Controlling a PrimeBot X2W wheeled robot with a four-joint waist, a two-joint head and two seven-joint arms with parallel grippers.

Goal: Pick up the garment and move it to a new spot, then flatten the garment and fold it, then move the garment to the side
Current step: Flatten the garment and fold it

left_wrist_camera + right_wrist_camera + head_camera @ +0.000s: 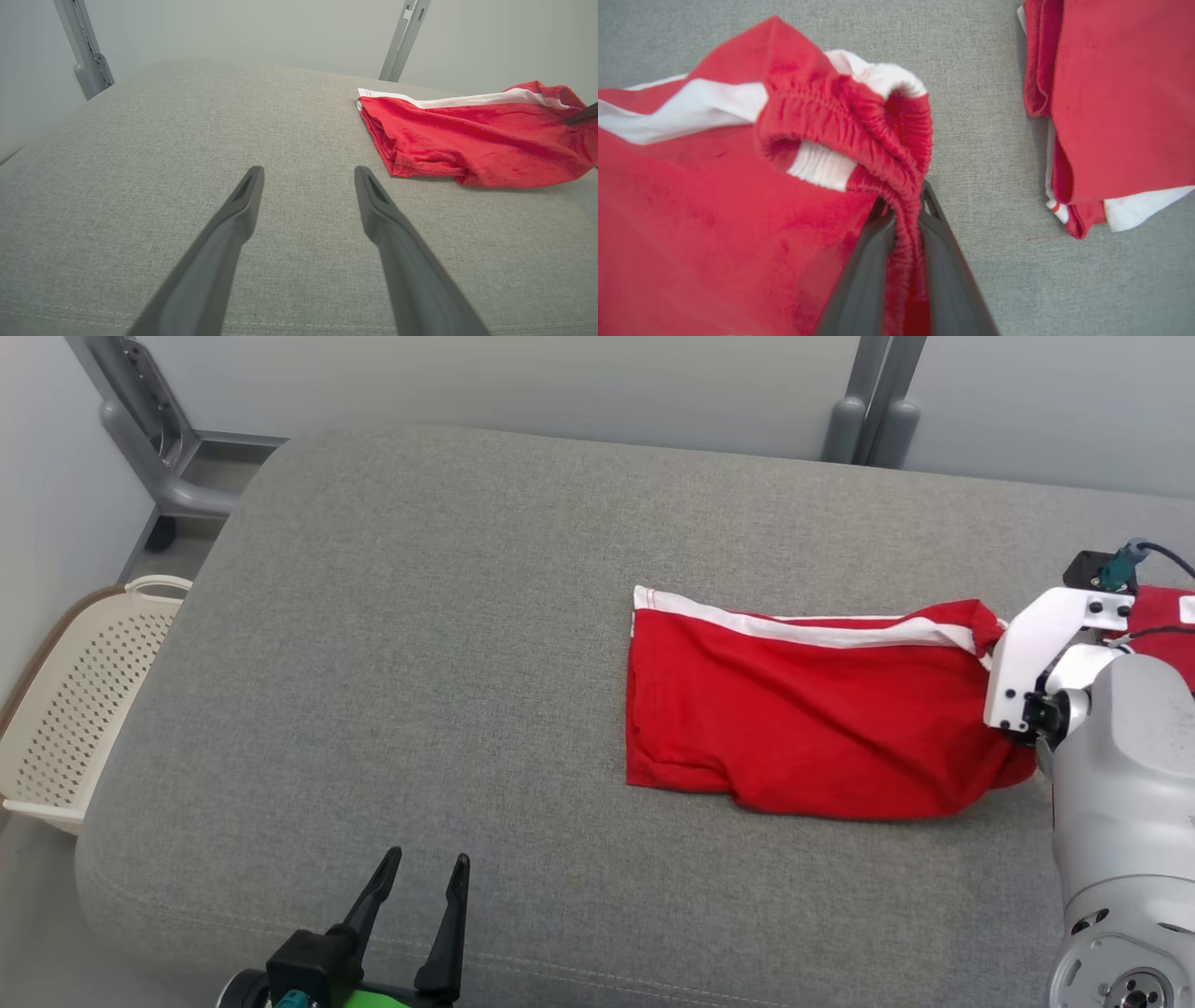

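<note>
One grey bench [420,663] carries the red garment [803,719] toward its right, probably soft, light and limp, best held at the gathered elastic waistband [878,135], where the right tool [906,205] is clamped on it, while the left tool [427,861] idles, spread wide.

garment [812,719] | red shorts, white stripe | lying on grey cushion [420,663] | waistband bunched

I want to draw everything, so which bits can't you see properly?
- Head view: the right arm hides the right gripper and the waistband end of the shorts.
- Head view: the left edge cuts off the basket.
- Right wrist view: the top and right edges cut off the folded red cloth.
</note>
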